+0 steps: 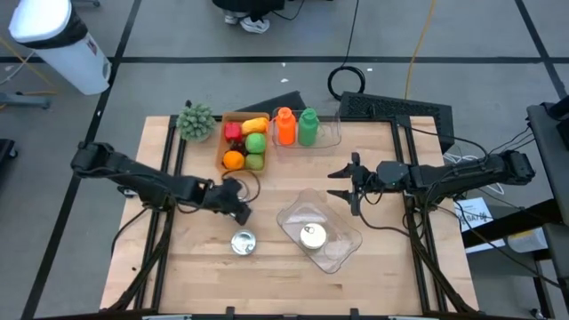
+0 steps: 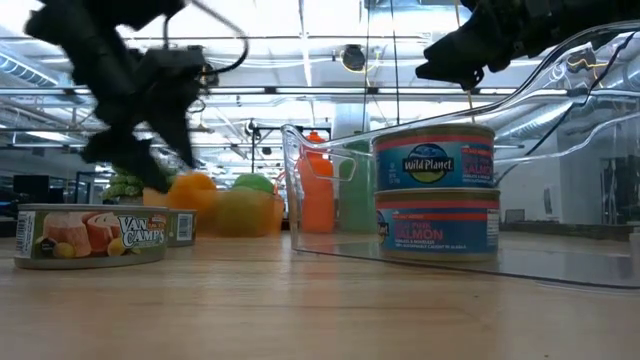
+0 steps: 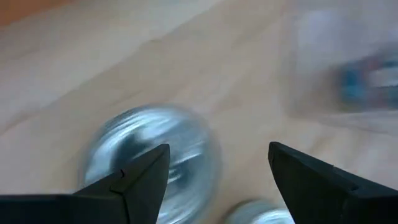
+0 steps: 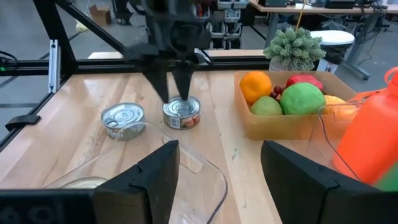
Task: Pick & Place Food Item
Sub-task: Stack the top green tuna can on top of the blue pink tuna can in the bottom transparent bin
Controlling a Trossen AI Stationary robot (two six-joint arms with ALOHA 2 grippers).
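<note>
Two silver cans stand on the table: one near the front [image 1: 244,242], labelled Van Camp's in the low view [image 2: 100,235], and one farther back [image 4: 181,112], mostly hidden under my left gripper in the high view. My left gripper [image 1: 233,200] is open, fingers pointing down just above that farther can [image 3: 261,214]; I see no touch. A clear plastic container [image 1: 342,253] lies at the table's middle right with two stacked salmon cans [image 2: 435,190] in it. My right gripper [image 1: 348,184] is open and empty, above the container's far side.
A cardboard tray of fruit [image 1: 222,153] stands at the far middle, with a small potted plant [image 1: 196,122] to its left. An orange bottle [image 1: 284,126] and a green bottle [image 1: 308,126] stand in a clear bin to its right. Bare wood lies at the near left.
</note>
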